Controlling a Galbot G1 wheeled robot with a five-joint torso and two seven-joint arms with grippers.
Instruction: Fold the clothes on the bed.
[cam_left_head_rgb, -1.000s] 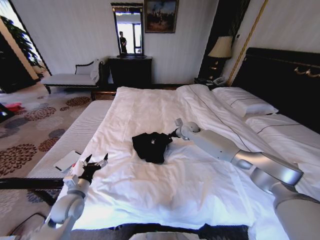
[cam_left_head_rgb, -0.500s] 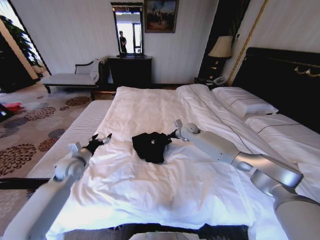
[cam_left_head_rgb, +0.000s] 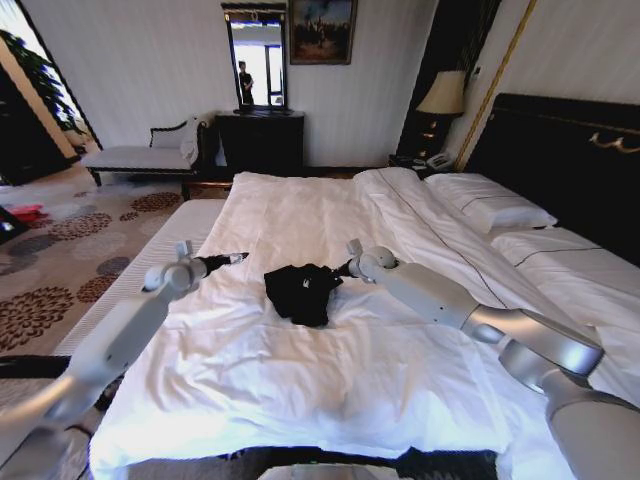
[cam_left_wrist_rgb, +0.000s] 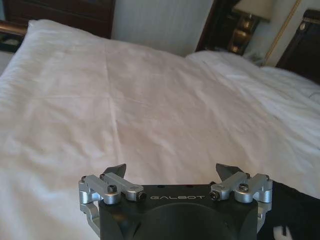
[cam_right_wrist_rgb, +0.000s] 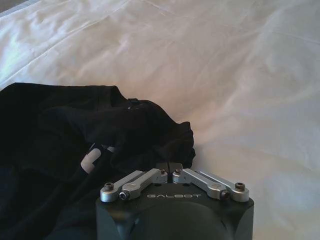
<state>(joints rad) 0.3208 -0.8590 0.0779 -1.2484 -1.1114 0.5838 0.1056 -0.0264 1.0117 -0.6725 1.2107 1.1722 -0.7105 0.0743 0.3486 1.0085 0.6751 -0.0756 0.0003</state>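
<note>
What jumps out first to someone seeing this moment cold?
A crumpled black T-shirt lies alone in the middle of the big white bed. The right gripper is pinched shut on the shirt's edge. The left gripper hovers open over the duvet beside the shirt, on the robot's left.

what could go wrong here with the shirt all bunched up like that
The right pincer is shut on an edge of the crumpled black T-shirt; pulling might drag the whole bundle instead of spreading it. The open left pincer hovers over the white duvet beside the shirt and could pinch bedding along with fabric if it closes low.
</note>
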